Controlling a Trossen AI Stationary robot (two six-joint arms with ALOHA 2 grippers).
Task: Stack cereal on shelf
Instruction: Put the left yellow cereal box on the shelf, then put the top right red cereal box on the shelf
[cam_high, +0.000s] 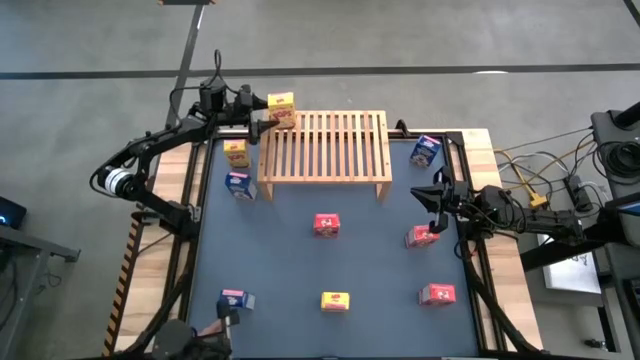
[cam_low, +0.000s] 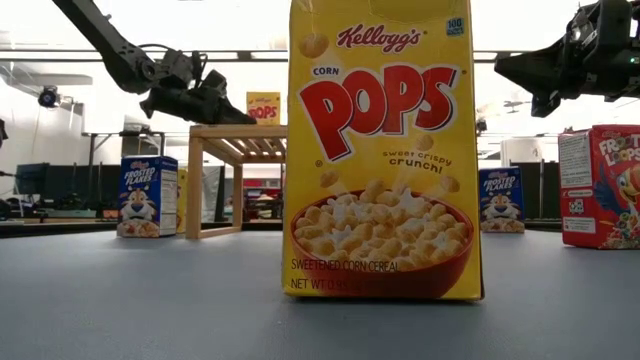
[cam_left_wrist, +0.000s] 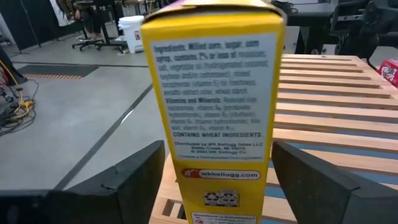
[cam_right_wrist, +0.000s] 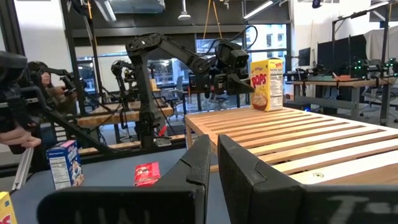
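So far: one yellow box (cam_high: 281, 107) stands on the shelf (cam_high: 325, 146) at its far left corner; eight boxes remain on the worktop (cam_high: 380, 260) | left fingers (cam_left_wrist: 140, 180) wide, flanking that box with gaps, not gripping | right gripper (cam_high: 432, 194) pinched shut, empty, waits beside the shelf | hidden: box base contact.

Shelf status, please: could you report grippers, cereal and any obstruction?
Left gripper open around yellow box standing on shelf corner. Right gripper shut, waiting at right. Nothing blocking.
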